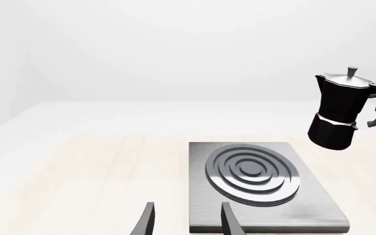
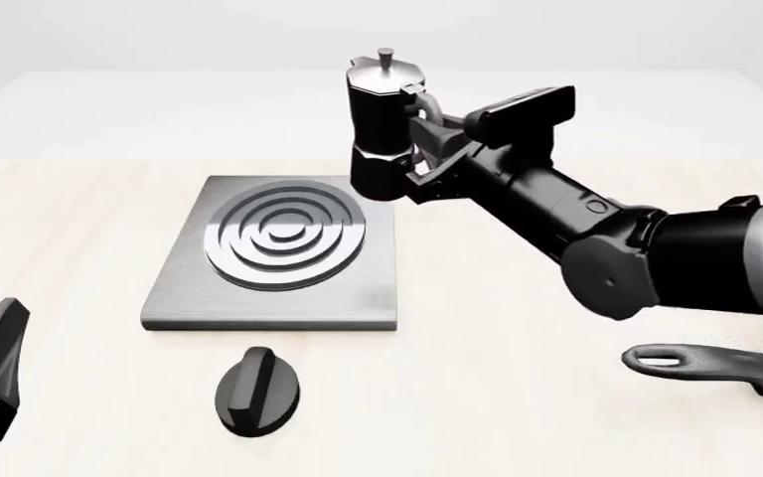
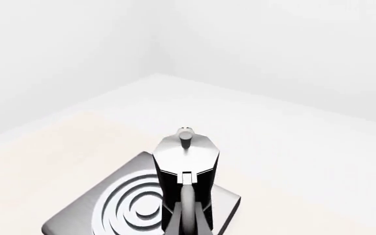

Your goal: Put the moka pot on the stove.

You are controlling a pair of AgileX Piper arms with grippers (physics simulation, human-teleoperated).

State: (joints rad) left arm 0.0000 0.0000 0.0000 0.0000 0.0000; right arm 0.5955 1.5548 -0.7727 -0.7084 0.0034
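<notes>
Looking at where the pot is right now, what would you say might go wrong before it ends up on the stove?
1. The moka pot hangs in the air, tilted, held only at its side handle by the right claw; it might swing or slip.
2. It is near the stove's far right corner rather than over the ring burner, so lowering now might land it on the plate's edge and tip it.
</notes>
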